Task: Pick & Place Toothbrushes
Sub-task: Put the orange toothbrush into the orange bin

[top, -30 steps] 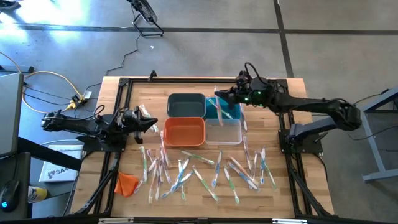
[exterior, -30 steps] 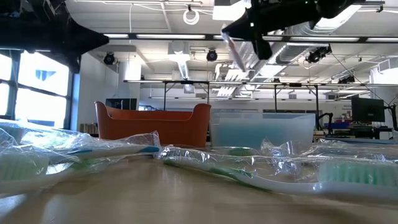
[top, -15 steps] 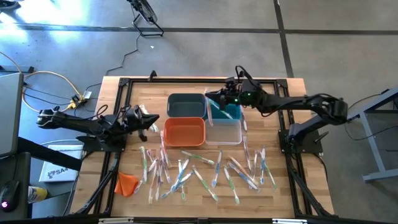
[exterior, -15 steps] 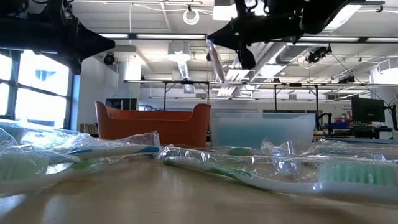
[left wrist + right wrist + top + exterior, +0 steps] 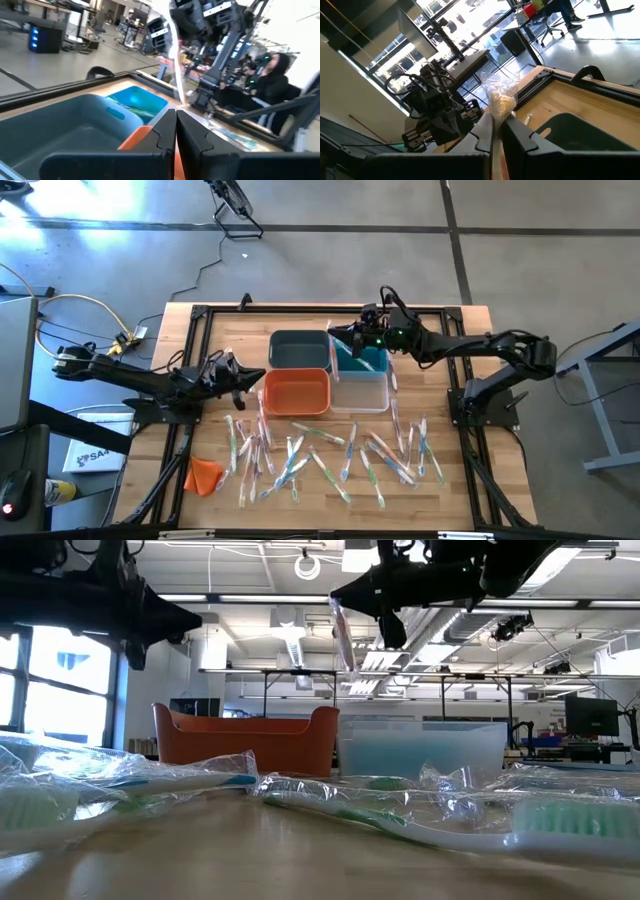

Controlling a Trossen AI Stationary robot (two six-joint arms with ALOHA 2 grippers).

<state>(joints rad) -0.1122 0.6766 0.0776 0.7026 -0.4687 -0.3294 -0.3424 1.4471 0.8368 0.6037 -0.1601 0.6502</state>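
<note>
My right gripper is at the far side, level, over the seam between the dark grey bin and the teal bin. It is shut on a toothbrush in a clear wrapper. My left gripper is shut, with nothing showing between its fingers. It points at the left wall of the orange bin. Many wrapped toothbrushes lie flat on the near half of the table. My right gripper pinches one end of the wrapped toothbrush between its two fingers. The fingers are level and come from the table's right. The toothbrush hangs slanting below the fingertips, lifted clear of the bins.
A clear bin stands next to the orange one, in front of the teal bin. An orange cloth lump lies near the front left corner. A black frame runs along the table's edges.
My right gripper has carried the toothbrush toward the table's left, from over the teal bin to the seam with the grey bin, and a little down. My left gripper has moved toward the table's right, closer to the orange bin. Both have stayed shut.
</note>
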